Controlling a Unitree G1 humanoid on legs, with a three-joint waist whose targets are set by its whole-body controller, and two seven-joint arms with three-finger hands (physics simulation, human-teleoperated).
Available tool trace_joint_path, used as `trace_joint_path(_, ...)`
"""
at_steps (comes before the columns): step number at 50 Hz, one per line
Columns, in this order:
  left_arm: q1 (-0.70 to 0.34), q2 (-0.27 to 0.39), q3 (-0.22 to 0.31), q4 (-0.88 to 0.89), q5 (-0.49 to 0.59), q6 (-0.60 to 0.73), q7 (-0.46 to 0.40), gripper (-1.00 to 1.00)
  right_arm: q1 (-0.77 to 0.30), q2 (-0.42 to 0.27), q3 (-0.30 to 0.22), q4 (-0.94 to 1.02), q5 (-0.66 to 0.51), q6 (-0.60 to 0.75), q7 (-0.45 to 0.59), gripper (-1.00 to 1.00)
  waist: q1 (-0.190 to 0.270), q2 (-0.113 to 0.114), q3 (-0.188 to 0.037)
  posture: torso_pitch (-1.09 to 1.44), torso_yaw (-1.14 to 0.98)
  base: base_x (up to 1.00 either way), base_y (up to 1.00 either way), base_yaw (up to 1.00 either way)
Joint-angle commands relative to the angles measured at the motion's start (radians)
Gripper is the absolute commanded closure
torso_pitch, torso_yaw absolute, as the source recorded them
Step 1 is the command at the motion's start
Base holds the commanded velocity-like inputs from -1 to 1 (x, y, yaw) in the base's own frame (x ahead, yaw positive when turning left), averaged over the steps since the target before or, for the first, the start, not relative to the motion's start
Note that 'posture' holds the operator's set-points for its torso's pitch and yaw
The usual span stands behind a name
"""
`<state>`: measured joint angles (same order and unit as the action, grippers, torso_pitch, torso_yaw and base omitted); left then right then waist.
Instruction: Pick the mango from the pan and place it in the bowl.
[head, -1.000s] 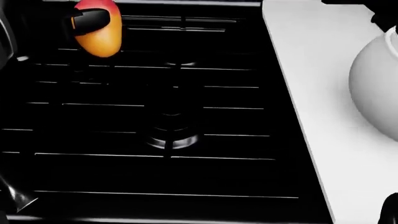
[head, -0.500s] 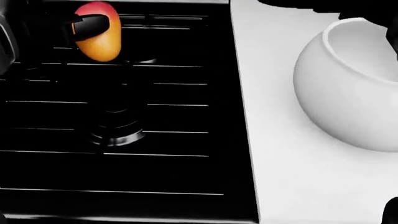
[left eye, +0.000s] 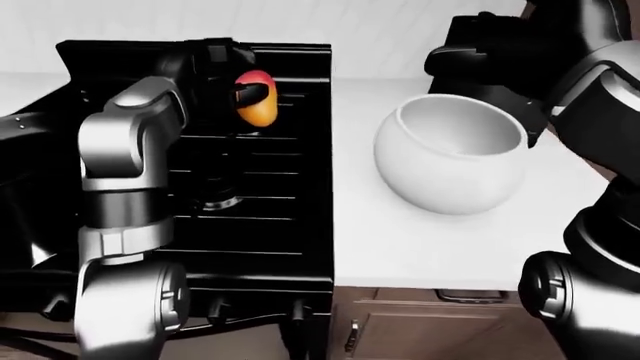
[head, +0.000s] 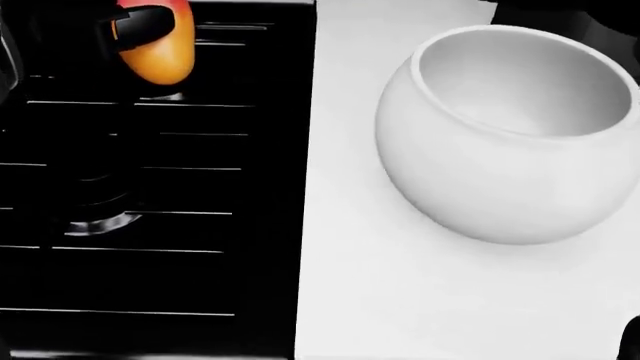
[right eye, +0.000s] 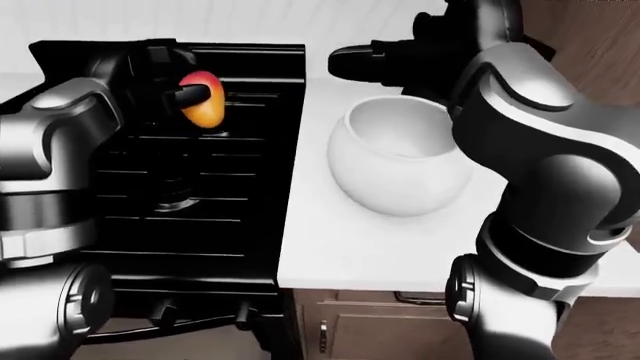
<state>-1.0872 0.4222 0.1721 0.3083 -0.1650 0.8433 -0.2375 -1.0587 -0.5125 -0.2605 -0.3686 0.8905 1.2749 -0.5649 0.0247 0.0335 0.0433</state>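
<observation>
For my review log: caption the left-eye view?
Left hand holds the mango above the black stove, left of the empty white bowl.

Glossy silver-grey arm shells, rounded and segmented. Black joints and rings between segments. Black robot hand (left eye: 228, 79) at 11 o'clock, matte and blocky.

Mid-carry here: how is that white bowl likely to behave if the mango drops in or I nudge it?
The bowl is rounded with a narrow base and already sits tilted, so it will probably rock or roll on the smooth counter. It looks rigid, likely ceramic, so it won't flex. The right hand hovers near its rim, possibly able to steady it.
</observation>
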Motion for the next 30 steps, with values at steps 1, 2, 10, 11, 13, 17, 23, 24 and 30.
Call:
trace_joint_path(1,-0.041,0.007,0.007,-0.032,-0.006,-0.026,0.003,0.51,-0.033,-0.016,-0.016,-0.014,-0.001,-0.025,0.001,-1.0,-0.011,0.019,-0.034,0.0,0.0,0.0,-0.27,0.0)
trace_joint_path(2,-0.041,0.007,0.007,-0.034,-0.007,-0.024,0.003,0.51,-0.032,-0.017,-0.016,-0.013,-0.002,-0.027,0.003,-1.0,-0.014,0.024,-0.038,0.0,0.0,0.0,-0.26,0.0)
trace_joint_path(10,-0.023,0.005,0.006,-0.041,-0.008,-0.03,0.003,0.51,-0.033,-0.017,-0.017,-0.014,0.0,-0.026,0.003,-1.0,-0.01,-0.057,-0.029,0.0,0.0,0.0,-0.26,0.0)
trace_joint_path(11,-0.023,0.005,0.007,-0.039,-0.008,-0.032,0.002,0.51,-0.03,-0.017,-0.017,-0.015,0.0,-0.027,0.003,-1.0,-0.007,-0.086,-0.034,0.0,0.0,0.0,-0.25,0.0)
trace_joint_path(13,-0.024,0.007,0.008,-0.035,-0.007,-0.036,0.002,0.51,-0.026,-0.017,-0.014,-0.016,-0.003,-0.032,0.007,-1.0,-0.01,-0.111,-0.04,0.0,0.0,0.0,-0.26,0.0)
trace_joint_path(17,-0.061,0.013,0.012,-0.019,-0.01,-0.027,0.009,0.51,-0.031,-0.016,-0.016,-0.015,-0.001,-0.028,0.003,-1.0,-0.01,-0.079,-0.034,0.0,0.0,0.0,-0.26,0.0)
trace_joint_path(23,-0.076,0.012,0.007,-0.032,-0.016,-0.012,0.017,0.5,-0.031,-0.018,-0.018,-0.018,0.002,-0.026,0.002,-1.0,-0.006,-0.031,-0.022,0.0,0.0,0.0,-0.26,0.0)
trace_joint_path(24,-0.081,0.014,0.007,-0.034,-0.017,-0.008,0.018,0.5,-0.031,-0.017,-0.018,-0.019,0.003,-0.025,0.001,-1.0,-0.006,-0.019,-0.023,0.0,0.0,0.0,-0.26,0.0)
trace_joint_path(30,-0.103,0.027,0.011,-0.027,-0.02,-0.002,0.02,0.5,-0.029,-0.017,-0.019,-0.022,0.008,-0.022,-0.004,-1.0,-0.017,0.021,-0.037,0.0,0.0,0.0,-0.26,0.0)
